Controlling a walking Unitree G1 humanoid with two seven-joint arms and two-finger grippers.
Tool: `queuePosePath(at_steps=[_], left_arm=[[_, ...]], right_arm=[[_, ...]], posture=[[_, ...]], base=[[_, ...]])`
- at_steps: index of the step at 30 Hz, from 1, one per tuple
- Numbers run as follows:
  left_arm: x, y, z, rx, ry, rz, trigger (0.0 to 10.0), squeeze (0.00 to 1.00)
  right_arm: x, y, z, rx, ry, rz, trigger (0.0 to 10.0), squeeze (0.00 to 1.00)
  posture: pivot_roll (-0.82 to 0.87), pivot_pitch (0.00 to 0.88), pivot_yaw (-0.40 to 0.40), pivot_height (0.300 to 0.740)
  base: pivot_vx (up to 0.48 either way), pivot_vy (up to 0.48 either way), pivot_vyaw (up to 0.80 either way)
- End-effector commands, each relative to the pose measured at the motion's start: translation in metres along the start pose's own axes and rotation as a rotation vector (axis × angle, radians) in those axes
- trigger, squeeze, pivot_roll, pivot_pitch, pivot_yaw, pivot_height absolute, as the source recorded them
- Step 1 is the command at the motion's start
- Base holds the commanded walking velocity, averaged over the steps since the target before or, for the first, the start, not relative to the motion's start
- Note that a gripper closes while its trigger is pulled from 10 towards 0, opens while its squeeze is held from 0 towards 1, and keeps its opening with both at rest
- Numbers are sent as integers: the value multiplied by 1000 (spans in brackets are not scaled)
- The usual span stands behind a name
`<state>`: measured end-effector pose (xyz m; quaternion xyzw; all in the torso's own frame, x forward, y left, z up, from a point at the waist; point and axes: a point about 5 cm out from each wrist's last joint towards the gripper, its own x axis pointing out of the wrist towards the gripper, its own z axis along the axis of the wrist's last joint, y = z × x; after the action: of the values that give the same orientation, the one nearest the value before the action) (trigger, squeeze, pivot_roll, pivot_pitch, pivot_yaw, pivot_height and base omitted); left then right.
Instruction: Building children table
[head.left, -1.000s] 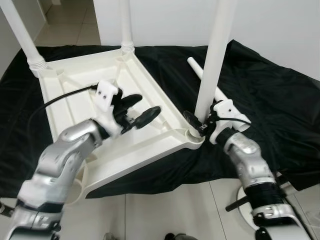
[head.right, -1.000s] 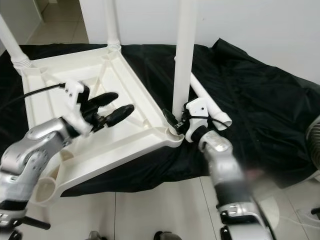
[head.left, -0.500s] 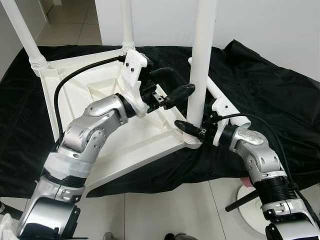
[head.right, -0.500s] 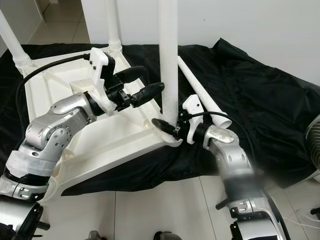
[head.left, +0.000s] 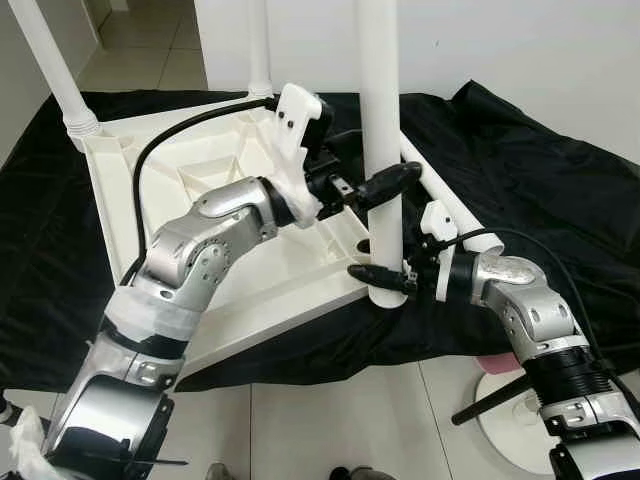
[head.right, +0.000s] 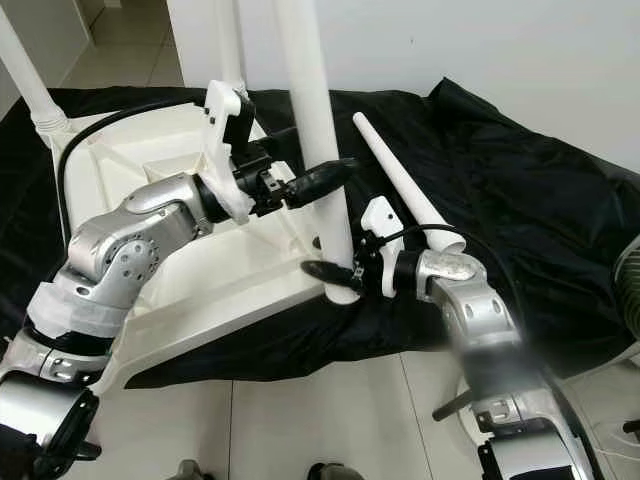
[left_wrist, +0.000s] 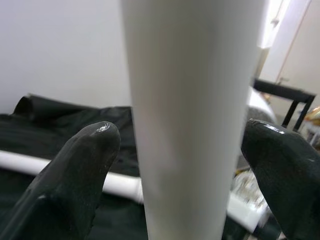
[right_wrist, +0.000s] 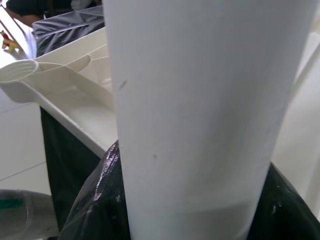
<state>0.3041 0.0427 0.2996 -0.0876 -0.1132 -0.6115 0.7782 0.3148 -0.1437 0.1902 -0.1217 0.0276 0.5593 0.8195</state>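
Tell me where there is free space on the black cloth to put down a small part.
The cloth lies bare on the robot's right, beyond the loose leg. The near corner is crowded: both end effectors, left and right, sit around the upright leg at the tabletop corner.

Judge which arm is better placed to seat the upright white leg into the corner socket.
Right: the right gripper clamps the upright white plastic leg at its base, beside the socket. The left gripper straddles the leg higher, fingers apart.
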Motion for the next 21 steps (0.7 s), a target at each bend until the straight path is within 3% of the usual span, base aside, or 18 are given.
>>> queuePosePath(at_steps=[1,3,4,5,21], left_arm=[[-3,-20,6,-22,-15,-409,10000,0],[-3,-20,6,-36,-16,-419,10000,0],[-4,-19,6,-54,-13,-429,7098,0],[-4,-19,5,-69,-9,-438,157,0],[-3,-20,8,-104,-7,-454,0,0]], right_arm=[[-1,1,2,-2,1,21,10000,0],[-1,1,2,-2,3,24,10000,0],[-1,2,2,0,6,28,10000,0],[-1,2,2,0,9,32,10000,0],[-3,4,1,7,16,47,10000,0]], posture=[[-47,76,-50,740],[-47,76,-50,740],[-46,75,-48,740],[-47,73,-46,740],[-48,72,-44,740]], base=[[0,0,0],[0,0,0],[0,0,0],[0,0,0],[0,0,0]])
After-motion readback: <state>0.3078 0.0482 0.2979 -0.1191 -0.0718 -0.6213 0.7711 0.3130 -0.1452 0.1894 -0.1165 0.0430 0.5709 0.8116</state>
